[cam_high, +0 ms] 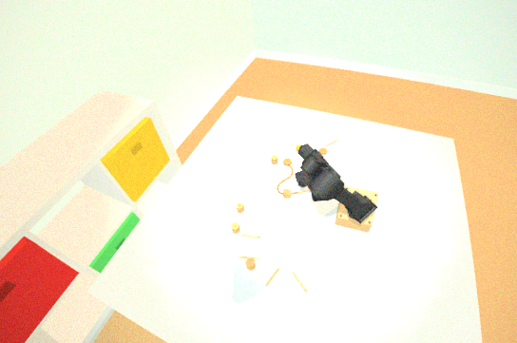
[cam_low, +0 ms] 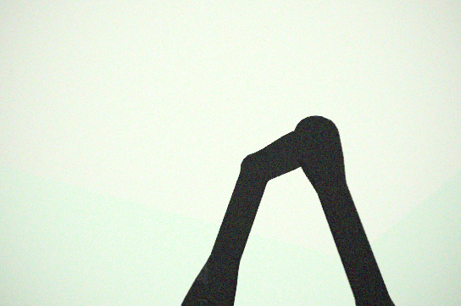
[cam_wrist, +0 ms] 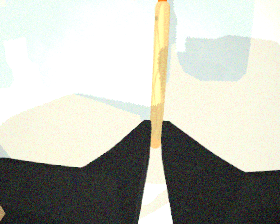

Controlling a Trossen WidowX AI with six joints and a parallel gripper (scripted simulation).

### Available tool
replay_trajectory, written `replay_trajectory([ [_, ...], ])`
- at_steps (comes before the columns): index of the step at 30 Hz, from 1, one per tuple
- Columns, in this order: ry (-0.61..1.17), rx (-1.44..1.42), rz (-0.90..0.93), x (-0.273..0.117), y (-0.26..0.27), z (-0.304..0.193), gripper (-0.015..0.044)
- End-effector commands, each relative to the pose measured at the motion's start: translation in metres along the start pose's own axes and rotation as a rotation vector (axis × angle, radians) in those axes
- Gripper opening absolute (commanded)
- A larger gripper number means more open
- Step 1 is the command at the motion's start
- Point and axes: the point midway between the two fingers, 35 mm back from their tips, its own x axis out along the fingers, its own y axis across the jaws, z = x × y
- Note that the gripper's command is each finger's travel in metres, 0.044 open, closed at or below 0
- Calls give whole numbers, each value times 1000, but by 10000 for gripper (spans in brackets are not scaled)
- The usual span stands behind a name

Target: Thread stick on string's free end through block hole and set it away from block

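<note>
My gripper (cam_wrist: 155,127) is shut on the thin wooden stick (cam_wrist: 159,65) near its lower end in the wrist view. The orange string (cam_wrist: 162,1) (cam_high: 292,172) shows at the stick's far end. In the top view the string curves from the round button (cam_high: 287,161) to the small wooden block (cam_high: 287,193), which stands on the table. On the block's other side an orange line of string and stick runs out towards the arm, so the string passes through the block. The arm hides the fingertips there. The block is outside the wrist view.
The white table (cam_high: 409,259) bears other loose sticks (cam_high: 299,281) (cam_high: 273,276) and small round pieces (cam_high: 239,207) (cam_high: 235,227) at the front left. A piece (cam_high: 274,160) stands near the button. A yellow object is partly behind the arm. The arm stands on a wooden plate (cam_high: 346,222).
</note>
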Motion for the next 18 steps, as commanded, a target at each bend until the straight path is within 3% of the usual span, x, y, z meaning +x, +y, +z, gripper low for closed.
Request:
replay_trajectory([
  [1, -1, 1, 36, 5, -3, -5, 0],
  [11, -2, 1, 57, 9, -3, -8, 0],
  [18, 3, 7, 55, 6, -2, -9, 184],
])
